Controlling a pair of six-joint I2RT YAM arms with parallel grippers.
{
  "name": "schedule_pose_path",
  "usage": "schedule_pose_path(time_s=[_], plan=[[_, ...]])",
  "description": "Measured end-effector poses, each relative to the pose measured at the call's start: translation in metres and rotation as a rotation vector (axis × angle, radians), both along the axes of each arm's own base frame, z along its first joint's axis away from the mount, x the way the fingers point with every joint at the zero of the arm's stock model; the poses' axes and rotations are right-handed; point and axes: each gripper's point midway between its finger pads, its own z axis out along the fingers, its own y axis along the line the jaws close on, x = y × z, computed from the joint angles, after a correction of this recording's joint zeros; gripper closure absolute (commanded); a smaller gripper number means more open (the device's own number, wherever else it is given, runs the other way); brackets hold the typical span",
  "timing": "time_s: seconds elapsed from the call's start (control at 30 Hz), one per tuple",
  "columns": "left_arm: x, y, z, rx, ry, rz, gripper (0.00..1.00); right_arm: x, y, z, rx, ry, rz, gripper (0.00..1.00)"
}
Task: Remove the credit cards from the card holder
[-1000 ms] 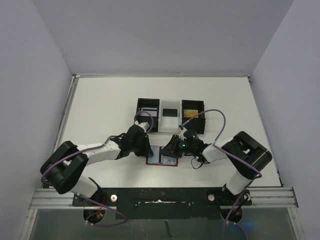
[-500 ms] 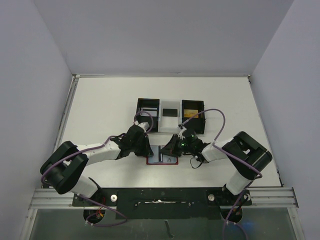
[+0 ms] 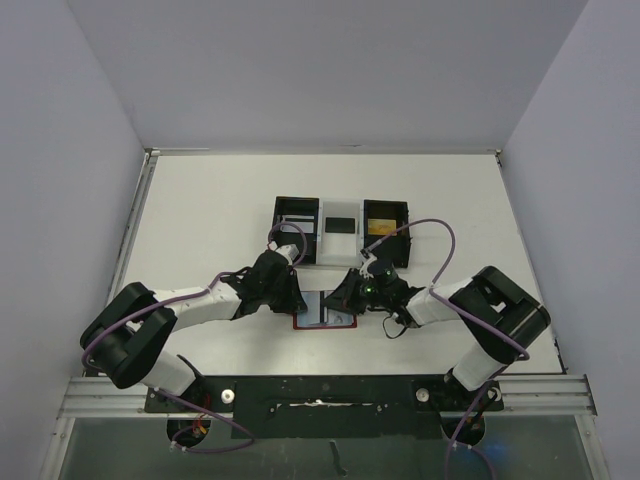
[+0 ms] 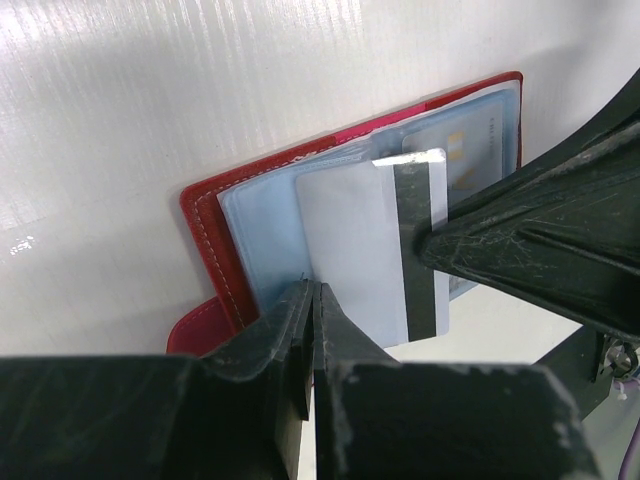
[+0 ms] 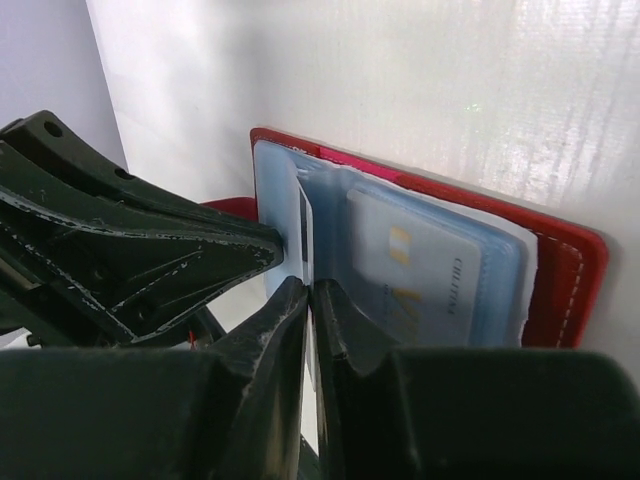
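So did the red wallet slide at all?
No. The card holder sits in the same spot as before, just on the near side of the tray.

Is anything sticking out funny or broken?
Yes: a pale card with a black stripe sticks partway out of the open red card holder, pinched by the right gripper, while the left gripper is closed at the card's edge. The second card sits neatly in its pocket. Nothing looks broken.

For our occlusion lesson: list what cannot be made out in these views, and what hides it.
- Top view: card holder partly hidden under left claw and right claw.
- Left wrist: what left claw pinches, covered by its tips.
- Right wrist: pale card seen edge-on, face unreadable.
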Motion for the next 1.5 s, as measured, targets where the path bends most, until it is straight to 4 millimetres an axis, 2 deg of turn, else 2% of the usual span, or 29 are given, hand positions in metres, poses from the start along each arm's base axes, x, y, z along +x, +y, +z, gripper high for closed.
schedule_pose_path(time_s=[0.23,0.47,0.7,0.83,1.07,1.17,1.23,1.5], plan=[[0.0,0.0,0.0,0.0,0.001,-0.004,1.0,0.004,0.003,-0.003,0.03,0.016,-0.032,0.82],[-0.001,0.0,-0.001,-0.001,0.003,-0.006,1.0,0.011,0.013,-0.006,0.041,0.021,-0.031,0.88],[-0.001,0.0,-0.001,0.0,0.003,-0.005,1.0,0.01,0.013,-0.007,0.034,0.02,-0.025,0.81],[-0.001,0.0,-0.001,0.0,0.002,-0.005,1.0,0.009,0.012,-0.005,0.031,0.013,-0.021,0.81],[0.0,0.0,-0.001,0.001,0.001,-0.003,1.0,0.006,0.009,0.0,0.028,-0.005,-0.009,0.87],[0.0,0.0,-0.001,0.001,0.001,-0.003,1.0,0.004,0.009,-0.001,0.025,-0.002,-0.002,0.86],[0.0,0.0,0.0,0.001,0.002,-0.002,1.0,0.003,0.009,-0.001,0.024,0.0,0.005,0.81],[-0.001,0.0,0.0,0.001,0.002,-0.002,1.0,-0.002,0.011,-0.002,0.021,0.006,0.02,0.83]])
